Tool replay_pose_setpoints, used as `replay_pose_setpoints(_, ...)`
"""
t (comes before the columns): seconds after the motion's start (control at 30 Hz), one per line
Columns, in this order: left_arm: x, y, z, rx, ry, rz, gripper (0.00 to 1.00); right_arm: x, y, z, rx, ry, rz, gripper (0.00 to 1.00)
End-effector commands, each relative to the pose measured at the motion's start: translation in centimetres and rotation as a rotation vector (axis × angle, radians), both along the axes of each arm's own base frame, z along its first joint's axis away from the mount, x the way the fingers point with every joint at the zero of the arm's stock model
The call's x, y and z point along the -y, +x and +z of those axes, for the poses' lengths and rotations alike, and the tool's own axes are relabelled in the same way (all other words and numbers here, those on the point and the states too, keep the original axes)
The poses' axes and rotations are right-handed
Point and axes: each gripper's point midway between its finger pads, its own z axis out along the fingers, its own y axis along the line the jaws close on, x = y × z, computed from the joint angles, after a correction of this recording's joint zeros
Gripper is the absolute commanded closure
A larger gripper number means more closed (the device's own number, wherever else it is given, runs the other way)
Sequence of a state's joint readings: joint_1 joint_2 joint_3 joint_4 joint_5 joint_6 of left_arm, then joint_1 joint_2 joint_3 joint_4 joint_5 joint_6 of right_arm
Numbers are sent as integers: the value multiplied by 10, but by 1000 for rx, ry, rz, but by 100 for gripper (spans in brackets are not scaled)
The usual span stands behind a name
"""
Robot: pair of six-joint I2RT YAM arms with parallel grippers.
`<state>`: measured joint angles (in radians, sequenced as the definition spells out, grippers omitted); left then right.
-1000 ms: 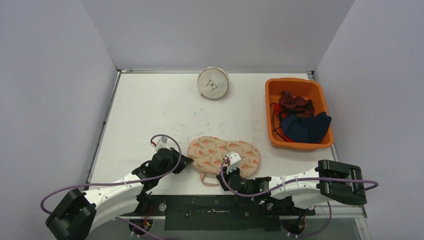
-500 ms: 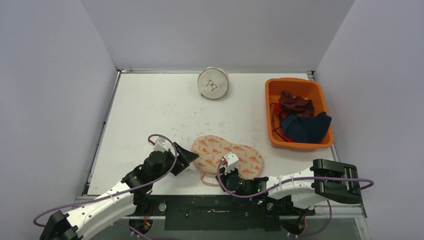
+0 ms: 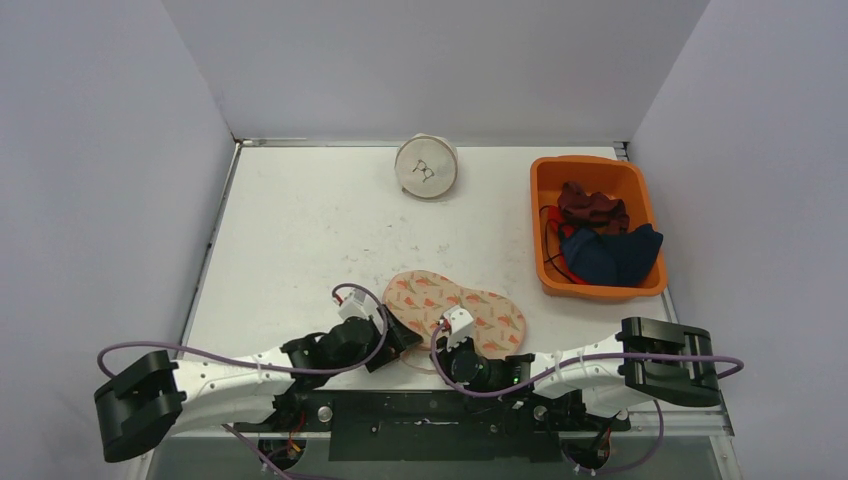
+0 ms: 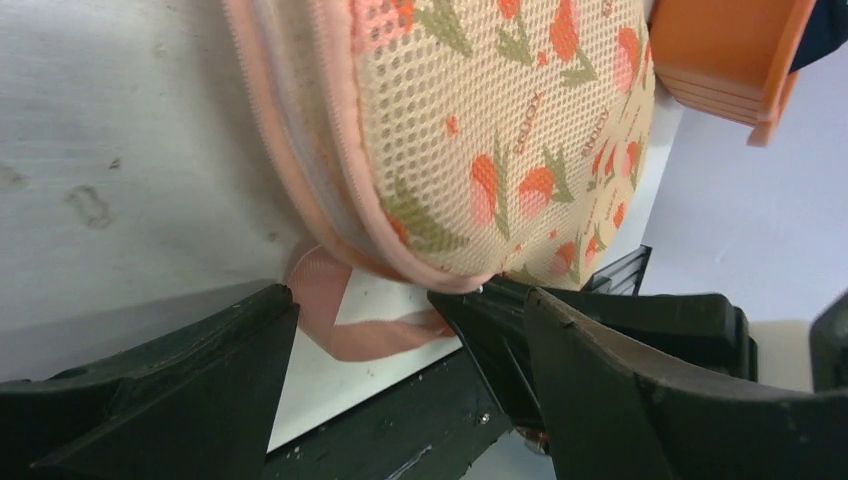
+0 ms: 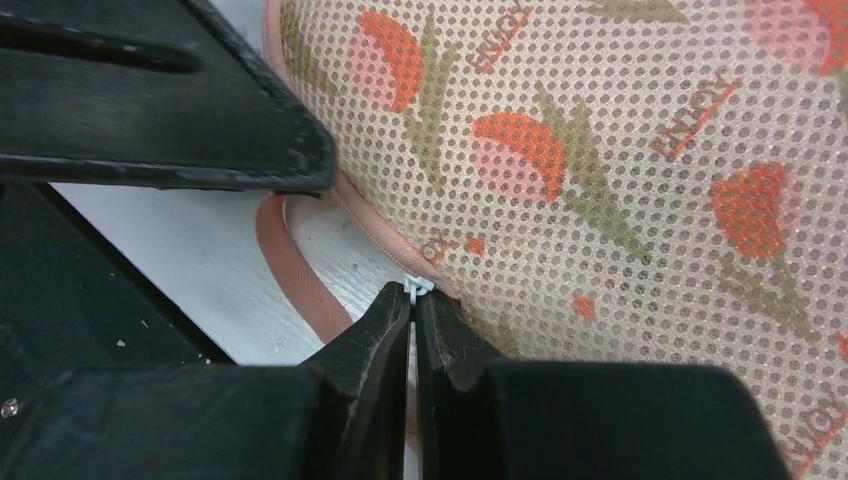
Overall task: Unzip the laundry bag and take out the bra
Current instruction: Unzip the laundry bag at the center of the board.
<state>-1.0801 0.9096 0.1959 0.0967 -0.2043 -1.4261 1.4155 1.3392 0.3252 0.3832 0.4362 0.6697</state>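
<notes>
1. While the right claw (image 5: 413, 312) is pinched shut on the small pale zipper pull (image 5: 417, 288) at the near edge of the peach mesh laundry bag (image 3: 455, 305) with its orange tulip print, I judge the step in hand to be the unzipping. What I can see of the seam looks closed.
2. My hold is shallow, with only the very tips on the tab. I would drag slowly along the bag's pink piping and follow its curve rather than pull away from it, or the tab may slip free.
3. The left claw (image 4: 410, 310) stands wide open and holds nothing, its fingers straddling the same near edge of the bag, just left of the pull. I would close it on the piping as an anchor, since otherwise the whole bag may slide with the zipper.
4. I cannot see the bra, and I take it to be inside the bag.
5. A pink ribbon loop (image 4: 340, 335) pokes out from the bag's near edge beside the pull and could snag either claw.
6. To the right of the bag and farther back sits an orange plastic tub (image 3: 545, 175) of dark garments (image 3: 605, 240). Beyond the bag stands a round white pouch (image 3: 426, 166). Both are well apart from the bag.
</notes>
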Motion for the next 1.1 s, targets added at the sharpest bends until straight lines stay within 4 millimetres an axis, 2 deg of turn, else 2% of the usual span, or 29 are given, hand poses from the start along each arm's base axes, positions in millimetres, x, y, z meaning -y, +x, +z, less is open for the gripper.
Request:
replay_pose_setpoints(0.0,35,21,44,83,-132,18,19,-19,-1,22,17,76,24,95)
replay_pose_setpoints(0.1,34,30,42,103,-125,58,22,-19,-3,22,18,75,30,95)
replay_pose_setpoints(0.17,31,36,40,115,-109,81,29,-18,-4,21,17,72,35,95)
replay_pose_setpoints(0.37,27,45,26,104,-66,100,62,-20,-5,21,15,77,47,95)
replay_pose_setpoints(0.5,22,47,19,97,-45,113,95,-21,-6,22,17,78,53,95)
replay_pose_setpoints(0.53,20,47,17,96,-41,119,100,-21,-6,23,18,77,54,95)
replay_pose_setpoints(0.7,3,50,18,107,-16,178,100,-20,-7,30,23,77,54,95)
replay_pose_setpoints(1.07,-52,50,9,101,17,365,100,-6,-6,31,15,66,20,95)
